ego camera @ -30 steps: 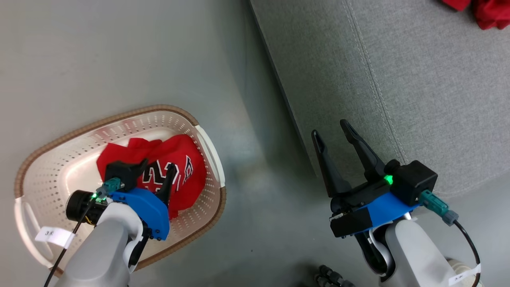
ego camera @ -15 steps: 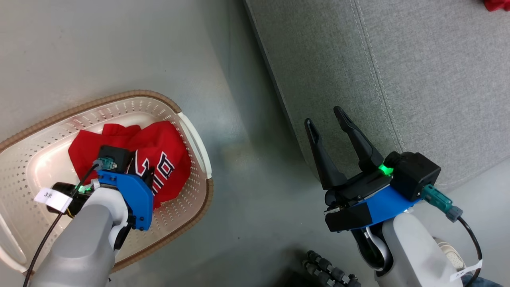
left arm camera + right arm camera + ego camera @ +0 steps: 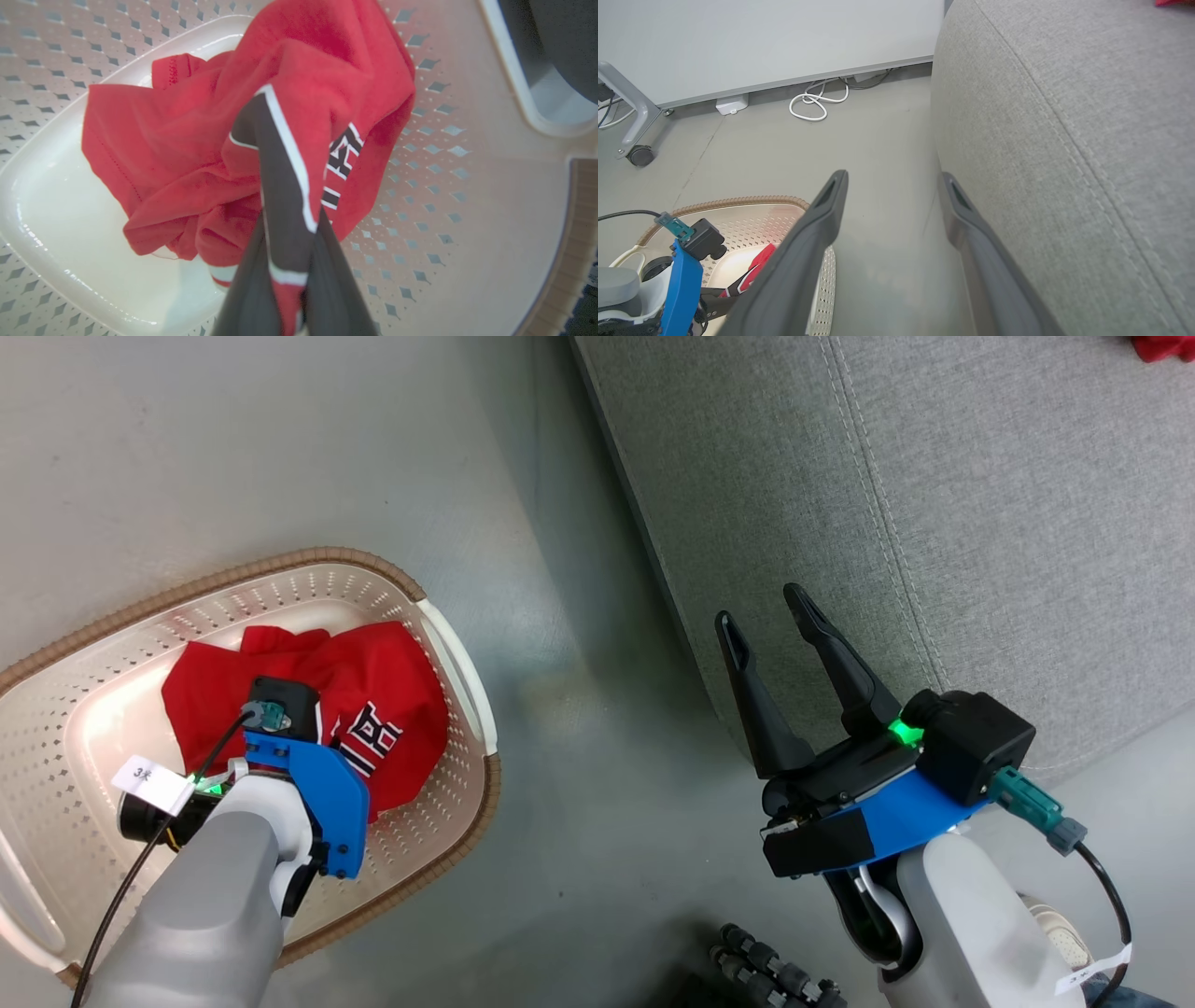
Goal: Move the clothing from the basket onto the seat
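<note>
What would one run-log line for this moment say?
left gripper: shut on jersey in basket | right gripper: open, by seat

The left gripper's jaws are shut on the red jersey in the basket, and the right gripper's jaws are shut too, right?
Not quite. The right gripper has its jaws open with nothing between them, as the right wrist view shows. The left gripper is indeed shut on the red jersey in the basket.

Cable tag [image 3: 152,784] shows "3"; lettering on the clothing [image 3: 392,672] is unreadable.
</note>
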